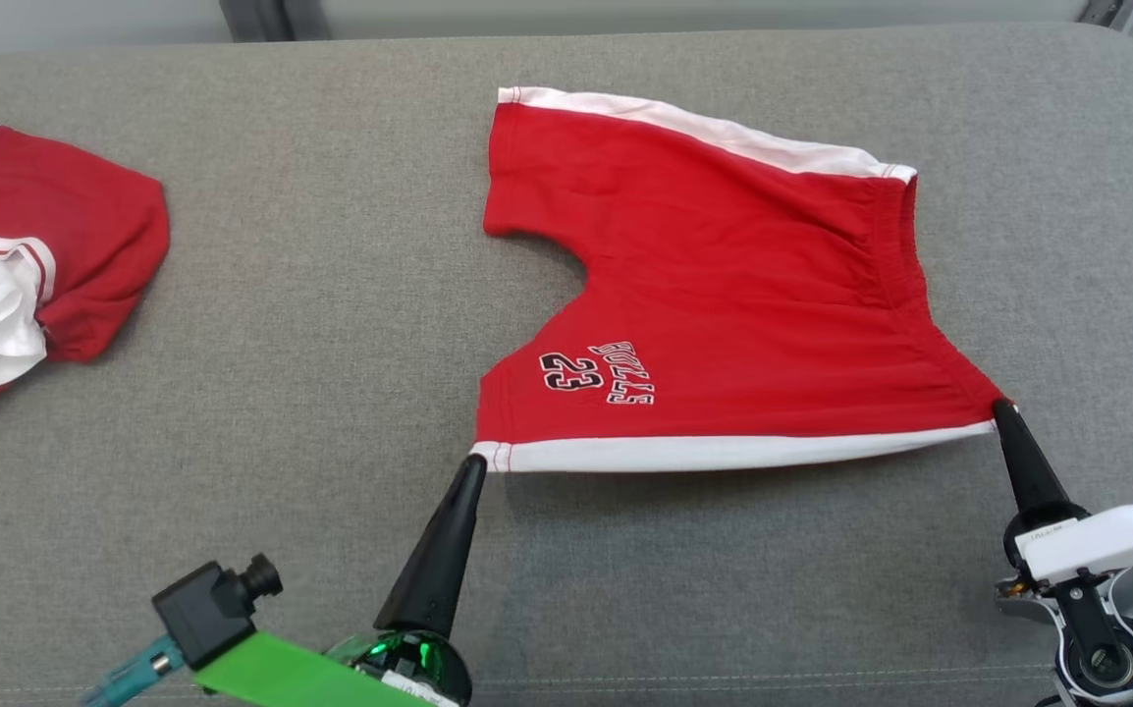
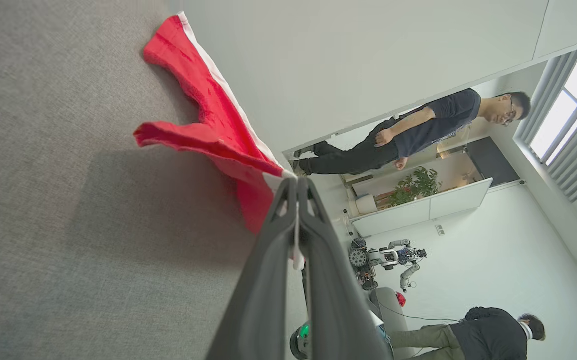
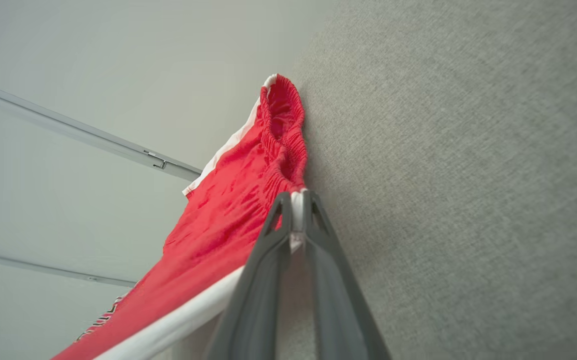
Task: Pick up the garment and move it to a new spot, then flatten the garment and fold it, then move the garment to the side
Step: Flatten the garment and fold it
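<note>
Fingers (image 1: 434, 560) of the left gripper (image 1: 476, 463) are clamped on the white hem corner of the red shorts (image 1: 724, 295). The right gripper (image 1: 998, 405) is likewise pinched closed on the waistband corner, with white cloth squeezed between its fingers (image 3: 268, 260) in the right wrist view. The shorts sit mid-right on the grey padded surface (image 1: 282, 147), far edge lying on it, near white trim (image 1: 724, 452) stretched taut between the 2 grips and lifted a little - shadow underneath.

Risks:
- Both pinches look shallow, right at the corners, so a hard pull apart could pop 1 corner out and drop that side in a heap.
- Dragging while the far edge rests on the cloth surface could bunch or roll the far leg (image 1: 547, 167) under - bad for flattening.
- Uneven lift would likely skew the fold line.
- The second red-and-white garment (image 1: 36, 265) lies well apart on the left; a move that way could land on it.
</note>
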Robot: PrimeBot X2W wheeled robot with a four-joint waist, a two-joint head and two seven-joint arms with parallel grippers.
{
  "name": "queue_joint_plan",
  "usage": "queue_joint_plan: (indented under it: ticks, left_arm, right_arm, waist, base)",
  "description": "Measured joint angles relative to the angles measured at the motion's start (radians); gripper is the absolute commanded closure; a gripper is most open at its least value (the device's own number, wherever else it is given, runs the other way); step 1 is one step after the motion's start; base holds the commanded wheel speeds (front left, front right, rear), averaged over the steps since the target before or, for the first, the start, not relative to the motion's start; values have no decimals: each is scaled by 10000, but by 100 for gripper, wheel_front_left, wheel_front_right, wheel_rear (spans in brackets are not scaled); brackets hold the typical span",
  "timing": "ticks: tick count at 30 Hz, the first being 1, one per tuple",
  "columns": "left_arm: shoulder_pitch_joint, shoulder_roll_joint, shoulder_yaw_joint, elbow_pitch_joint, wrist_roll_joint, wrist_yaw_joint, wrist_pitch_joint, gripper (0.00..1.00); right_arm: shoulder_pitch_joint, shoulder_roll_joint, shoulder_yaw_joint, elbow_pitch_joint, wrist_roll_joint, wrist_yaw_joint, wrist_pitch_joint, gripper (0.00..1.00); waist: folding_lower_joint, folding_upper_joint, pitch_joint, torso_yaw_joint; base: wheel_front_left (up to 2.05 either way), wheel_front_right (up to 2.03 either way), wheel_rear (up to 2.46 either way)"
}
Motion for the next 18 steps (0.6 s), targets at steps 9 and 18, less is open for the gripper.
queue_joint_plan:
  ticks: [9,18]
  left_arm:
    - [980,286,314,-1216,224,190,-138,100]
    - [1364,656,654,-1873,353,261,12,100]
  right_arm:
    - [1172,25,-155,-1313,127,-111,-163,100]
    - [1305,104,-249,-2771,320,-349,-163,100]
  waist:
    - [0,0,-165,-47]
    - [0,0,218,-370]
  base:
    - [0,0,0]
    - [0,0,0]
